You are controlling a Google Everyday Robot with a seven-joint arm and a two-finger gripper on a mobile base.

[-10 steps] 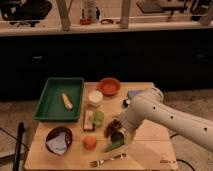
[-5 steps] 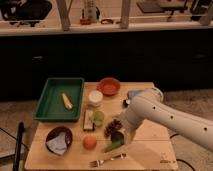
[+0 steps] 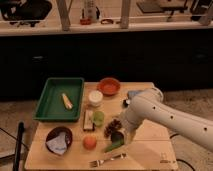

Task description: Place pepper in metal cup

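Observation:
The slim green pepper [image 3: 114, 146] lies on the wooden table [image 3: 150, 150], just in front of a small dark metal cup [image 3: 117, 136]. My white arm reaches in from the right, and its gripper [image 3: 121, 131] hangs low over the cup and the pepper, right beside a brown spiky piece [image 3: 112, 125]. The gripper's end is dark and mostly hidden against the cup. The pepper appears to rest on the table, touching or very near the cup's front.
A green tray [image 3: 50, 107] with a pale yellow corn-like piece [image 3: 66, 100] sits at the left. A white container [image 3: 95, 97], orange bowl [image 3: 109, 86], lime-green cup [image 3: 98, 117], dark bowl [image 3: 59, 140], orange fruit [image 3: 89, 142] and fork [image 3: 107, 160] stand around.

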